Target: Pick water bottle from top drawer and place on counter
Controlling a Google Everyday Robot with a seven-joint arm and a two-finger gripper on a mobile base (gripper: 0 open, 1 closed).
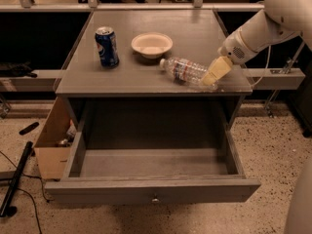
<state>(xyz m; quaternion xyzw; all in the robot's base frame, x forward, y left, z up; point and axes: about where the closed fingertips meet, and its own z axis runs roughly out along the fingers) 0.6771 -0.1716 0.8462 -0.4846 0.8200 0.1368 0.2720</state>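
Note:
The water bottle (184, 70) lies on its side on the counter (131, 74), near the front right, with its white cap pointing left toward the bowl. My gripper (212, 76) is at the bottle's base end, low over the counter and touching or nearly touching the bottle. The arm comes in from the upper right. The top drawer (151, 190) is pulled fully out below the counter, and its inside shows nothing in it. Its small round knob (155, 199) is centred on the front panel.
A blue soda can (107, 46) stands at the counter's left. A cream bowl (151, 44) sits at mid-counter behind the bottle. An open cardboard box (50, 147) sits on the floor left of the cabinet, with a black pole (14, 179) and cables beside it.

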